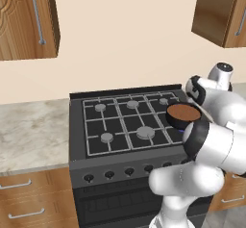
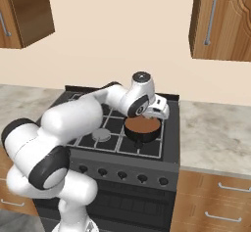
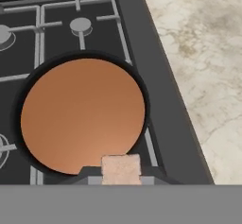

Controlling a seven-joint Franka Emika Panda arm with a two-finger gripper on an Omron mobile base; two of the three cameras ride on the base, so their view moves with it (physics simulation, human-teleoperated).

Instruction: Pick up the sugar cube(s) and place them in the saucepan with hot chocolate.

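One sugar cube (image 3: 121,169) sits pinched between the gripper (image 3: 121,176) tips at the hand view's bottom centre — just over the near rim of the saucepan (image 3: 82,116), mid-frame on the stove (image 3: 160,100); marble counter (image 3: 203,67) fills the right.

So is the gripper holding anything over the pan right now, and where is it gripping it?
Yes: a sugar cube sits between the gripper's fingertips, pinched by its sides, above the saucepan rim.
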